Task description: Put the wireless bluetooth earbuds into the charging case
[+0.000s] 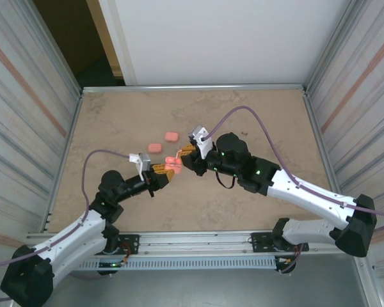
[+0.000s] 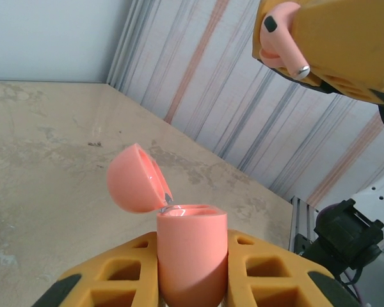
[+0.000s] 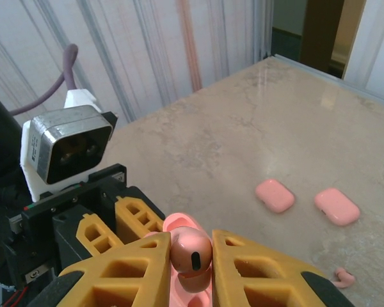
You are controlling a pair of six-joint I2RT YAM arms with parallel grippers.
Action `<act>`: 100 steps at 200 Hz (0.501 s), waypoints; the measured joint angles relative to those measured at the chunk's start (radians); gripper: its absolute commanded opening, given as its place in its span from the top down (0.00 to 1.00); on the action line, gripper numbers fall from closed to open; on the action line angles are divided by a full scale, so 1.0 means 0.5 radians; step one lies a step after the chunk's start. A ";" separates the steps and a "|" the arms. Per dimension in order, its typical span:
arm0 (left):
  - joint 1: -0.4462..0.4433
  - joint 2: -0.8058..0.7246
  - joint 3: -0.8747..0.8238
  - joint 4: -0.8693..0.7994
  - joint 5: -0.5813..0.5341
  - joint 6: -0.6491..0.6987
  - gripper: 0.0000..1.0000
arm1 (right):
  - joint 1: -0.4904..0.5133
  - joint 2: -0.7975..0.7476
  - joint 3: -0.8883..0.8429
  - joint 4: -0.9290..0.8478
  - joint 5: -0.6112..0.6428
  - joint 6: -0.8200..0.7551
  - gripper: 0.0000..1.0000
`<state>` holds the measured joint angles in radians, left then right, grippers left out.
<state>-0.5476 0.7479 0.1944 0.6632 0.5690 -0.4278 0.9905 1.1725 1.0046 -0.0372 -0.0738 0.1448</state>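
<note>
Gripping a salmon-pink, rounded plastic charging case (image 2: pixel 191 256) upright between its yellow latticed fingers (image 2: pixel 109 281), the left gripper (image 1: pixel 166 171) is closed on the case's lower body above the middle of the beige, stone-patterned table (image 1: pixel 256 121). The case's domed lid (image 2: pixel 133 179) is flipped back on its hinge, so the top stands open.

The right gripper (image 1: pixel 185 155) faces it from the other side, pinched tight on one tiny salmon-pink plastic earbud (image 3: pixel 191 251). Seen from the left wrist, that earbud hangs above the open case and clear of it, with its short stem and silvery tip pointing downward. From the right wrist it sits in line over the pink opening below.

Farther out on the table lie two closed pink rounded cases (image 3: pixel 274 195) (image 3: pixel 336 206), side by side and slightly apart. A second earbud (image 3: pixel 342 278) of the same pink lies loose on the surface, near the closer of them.
</note>
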 measured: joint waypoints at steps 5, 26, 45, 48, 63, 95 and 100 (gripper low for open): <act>-0.001 0.002 0.000 0.002 0.002 0.000 1.00 | 0.005 0.007 0.000 0.005 -0.001 0.000 0.78; -0.005 0.004 0.000 0.021 0.016 0.000 1.00 | 0.020 0.041 0.000 0.020 -0.002 0.000 0.78; -0.005 0.005 0.000 0.040 0.022 0.000 1.00 | 0.023 0.079 0.000 0.021 -0.002 0.000 0.78; -0.005 0.005 0.000 0.042 0.023 0.000 1.00 | 0.023 0.084 0.000 0.021 -0.003 0.000 0.78; -0.008 0.004 0.000 0.046 0.028 0.000 1.00 | 0.023 0.112 0.000 0.021 -0.003 0.000 0.78; -0.009 0.004 0.000 0.045 0.030 0.000 1.00 | 0.024 0.161 0.000 0.022 -0.005 0.001 0.78; -0.008 0.003 0.000 0.045 0.030 0.000 1.00 | 0.024 0.166 0.000 0.021 -0.004 0.001 0.78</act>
<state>-0.5518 0.7494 0.1944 0.6857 0.5838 -0.4278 1.0023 1.2556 1.0046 -0.0265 -0.0757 0.1452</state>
